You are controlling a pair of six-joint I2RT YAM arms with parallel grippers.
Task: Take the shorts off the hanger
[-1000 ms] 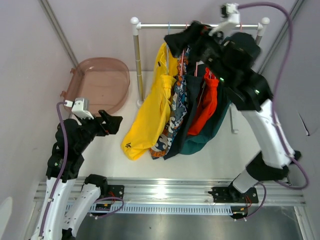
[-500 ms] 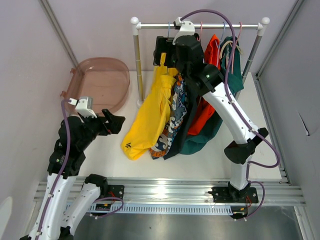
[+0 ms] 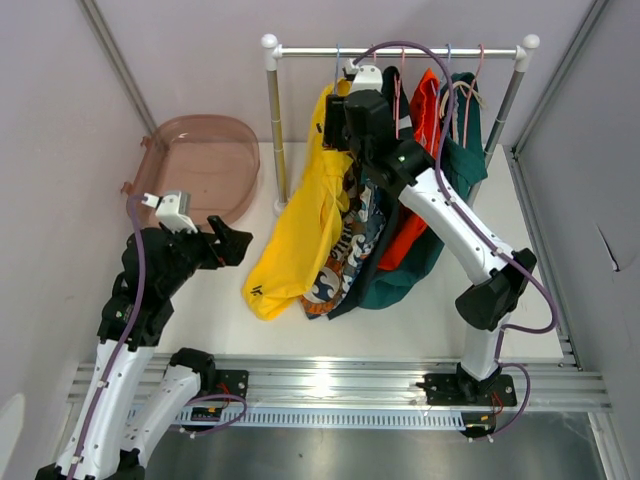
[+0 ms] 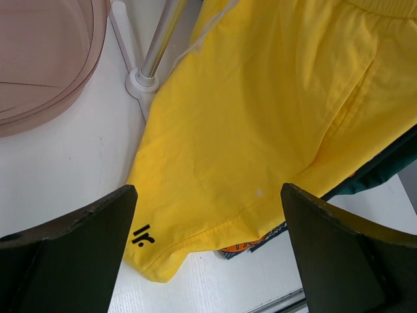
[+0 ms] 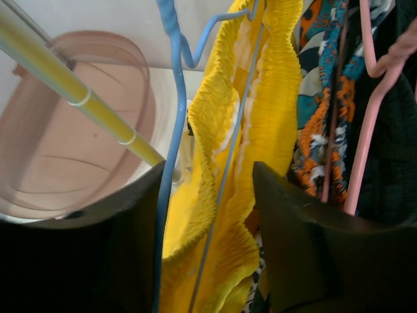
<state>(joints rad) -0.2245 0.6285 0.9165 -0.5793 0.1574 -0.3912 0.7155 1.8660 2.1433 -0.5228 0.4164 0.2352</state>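
Several shorts hang on a rack rail (image 3: 300, 50): yellow shorts (image 3: 300, 220), patterned shorts (image 3: 345, 250), dark navy shorts (image 3: 372, 215), orange-red shorts (image 3: 410, 225) and teal shorts (image 3: 400, 285). My right gripper (image 3: 335, 120) is up at the yellow pair's top. In the right wrist view, the right gripper (image 5: 208, 215) has closed in around the ruffled yellow waistband (image 5: 260, 130) and its blue hanger (image 5: 172, 98), with both fingers against them. My left gripper (image 3: 235, 243) stands wide open, well above the table and left of the yellow shorts (image 4: 163, 261), holding nothing.
A pinkish translucent basket (image 3: 200, 118) sits on the table's back left, beside the rack's left post (image 3: 274, 130) and its foot (image 4: 140, 81). A pink hanger (image 5: 371, 117) carries the neighbouring shorts. Grey walls close in both sides.
My right arm came down from higher up to the yellow pair, and its jaws narrowed around the waistband. The left gripper shifted slightly.
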